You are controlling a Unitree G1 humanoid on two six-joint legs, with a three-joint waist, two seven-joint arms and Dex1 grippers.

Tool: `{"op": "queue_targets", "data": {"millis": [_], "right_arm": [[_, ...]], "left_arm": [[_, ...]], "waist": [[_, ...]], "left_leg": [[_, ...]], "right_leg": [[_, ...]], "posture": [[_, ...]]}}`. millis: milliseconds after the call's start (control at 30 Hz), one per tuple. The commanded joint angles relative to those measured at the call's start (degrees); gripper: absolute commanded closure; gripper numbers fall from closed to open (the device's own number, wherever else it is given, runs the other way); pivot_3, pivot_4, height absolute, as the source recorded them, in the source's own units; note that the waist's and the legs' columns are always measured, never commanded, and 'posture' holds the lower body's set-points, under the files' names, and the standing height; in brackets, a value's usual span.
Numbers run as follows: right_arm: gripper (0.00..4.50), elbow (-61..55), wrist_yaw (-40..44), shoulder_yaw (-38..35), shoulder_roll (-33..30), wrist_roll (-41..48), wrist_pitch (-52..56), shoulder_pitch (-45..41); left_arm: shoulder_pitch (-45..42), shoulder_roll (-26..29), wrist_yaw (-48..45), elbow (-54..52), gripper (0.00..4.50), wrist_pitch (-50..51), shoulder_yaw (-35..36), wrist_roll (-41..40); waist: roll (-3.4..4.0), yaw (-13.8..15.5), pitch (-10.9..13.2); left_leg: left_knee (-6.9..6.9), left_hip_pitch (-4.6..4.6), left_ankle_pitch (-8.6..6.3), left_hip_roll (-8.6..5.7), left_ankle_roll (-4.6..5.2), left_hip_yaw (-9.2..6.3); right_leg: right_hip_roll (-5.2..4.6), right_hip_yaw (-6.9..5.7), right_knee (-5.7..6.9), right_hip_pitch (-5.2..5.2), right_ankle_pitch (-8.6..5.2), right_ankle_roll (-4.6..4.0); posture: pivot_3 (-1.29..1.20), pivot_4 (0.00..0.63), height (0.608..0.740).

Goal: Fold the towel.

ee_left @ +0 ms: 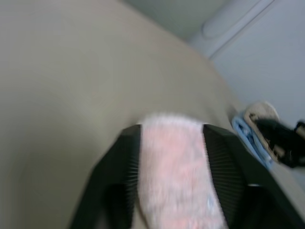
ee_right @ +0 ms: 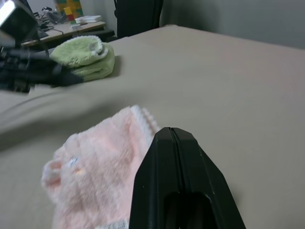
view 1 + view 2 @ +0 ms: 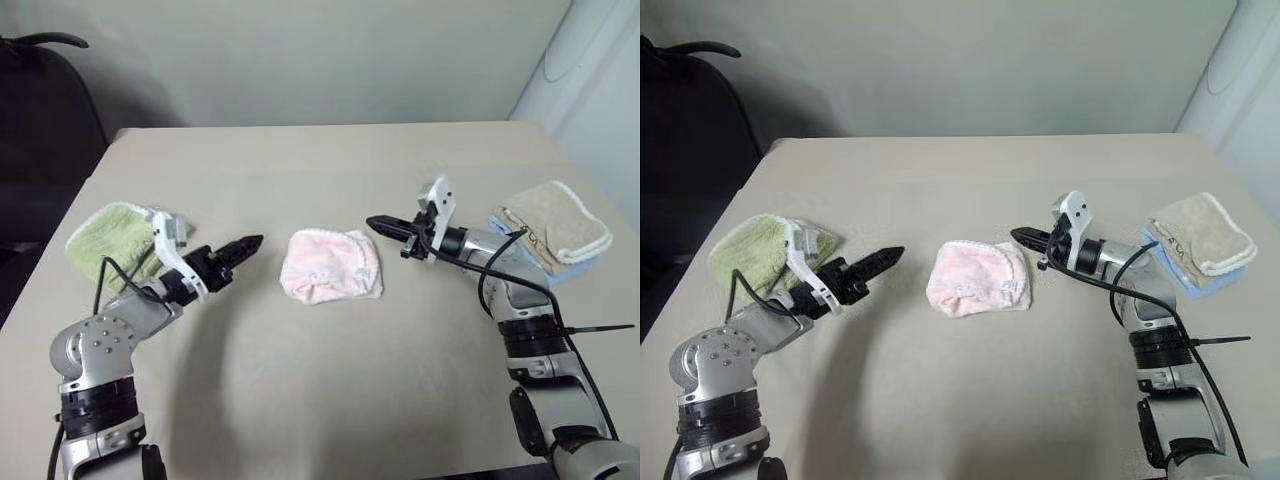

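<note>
The pale pink towel (image 3: 330, 266) lies folded into a small bundle with white edging at the middle of the table (image 3: 300, 170). My left gripper (image 3: 255, 241) hovers just to its left, pointing at it. Its fingers (image 1: 119, 162) stand apart and open, and the towel (image 1: 174, 167) shows in the gap beyond them, untouched. On the towel's other side my right gripper (image 3: 372, 222) points at its upper right corner. That gripper (image 2: 174, 130) is shut with nothing in it, well above the table.
A green folded towel (image 3: 110, 235) lies at the table's left edge behind my left arm. A beige towel with white trim (image 3: 555, 222) sits on a blue cloth (image 3: 572, 272) at the right edge. A dark chair (image 3: 40, 110) stands at the far left.
</note>
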Motion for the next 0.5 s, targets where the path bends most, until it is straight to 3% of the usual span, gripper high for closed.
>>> {"op": "queue_targets", "data": {"millis": [33, 100, 500], "right_arm": [[4.50, 0.35, -0.32, -0.81, 0.44, -0.07, -2.20, -1.33], [4.50, 0.07, -0.46, -0.65, 0.80, -0.10, -2.54, -1.06], [4.50, -2.38, -2.24, -0.94, 0.85, -0.10, -2.92, 1.43]], "left_arm": [[-1.27, -0.31, 0.24, 2.28, 0.72, 3.82, -2.59, -0.72], [-2.22, -1.10, -0.37, 4.18, 0.02, 3.96, -5.36, 1.14], [-9.14, -10.08, 0.14, 11.59, 0.02, 3.94, -13.98, 8.04]], "waist": [[0.00, 0.17, 0.00], [0.00, 0.22, 0.00], [-0.01, 1.17, 0.00]], "left_leg": [[0.00, -0.01, 0.00, 0.00, 0.00, -0.02], [0.01, -0.02, 0.00, 0.00, 0.00, -0.03], [0.10, -0.02, 0.02, -0.07, 0.03, -0.03]], "right_leg": [[0.00, 0.00, 0.00, 0.00, 0.00, 0.00], [0.00, 0.00, -0.02, 0.00, 0.00, 0.00], [-0.02, 0.00, 0.00, 0.04, 0.05, 0.09]], "posture": [[0.00, 0.150, 0.740], [0.00, 0.150, 0.740], [0.00, 0.150, 0.740]]}}
